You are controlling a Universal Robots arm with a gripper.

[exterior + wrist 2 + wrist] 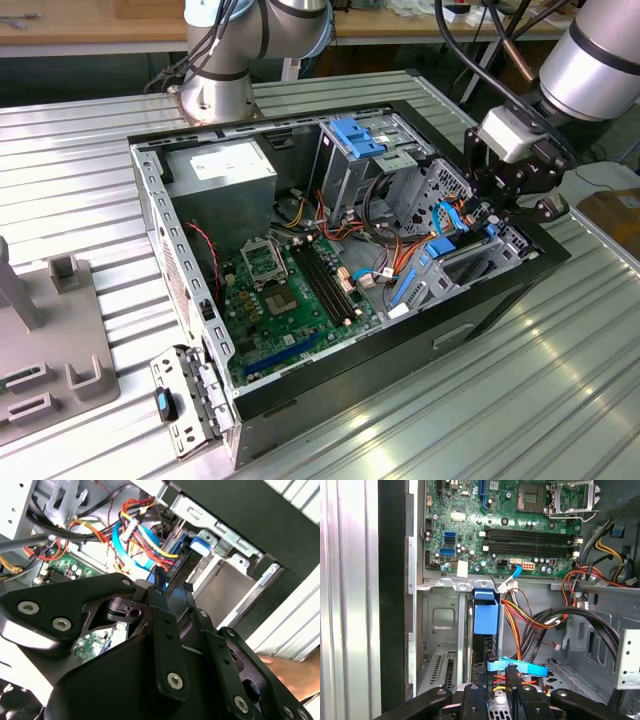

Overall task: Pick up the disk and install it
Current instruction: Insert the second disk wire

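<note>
At my wrist, the gripper (496, 672) hangs low over the drive corner of the case (300, 385), at the exterior view's right. As far as I can judge it is part open and holds nothing; the near end of the disk (485, 620) is still ahead of it. The disk stands on edge, straight ahead of my fingertips (475, 692). Its long axis runs directly away from me towards the board (520, 540), blue rail end leading. It lies within the bay (442, 625), its far end just short of the bay's folded metal lip beside the board. A flat blue cable (520, 667) crosses just in front of my fingertips and touches or nearly touches one of them, so that is the closest snag. On one side of the disk the bay wall is near and parallel, with the black case wall (392, 605) beyond it, so little slack there. On the other side a bundle of wires (530, 620) loops close by, then open floor. Farther off the board is well apart from me, and the power supply (220, 170) sits at the far corner.
</note>
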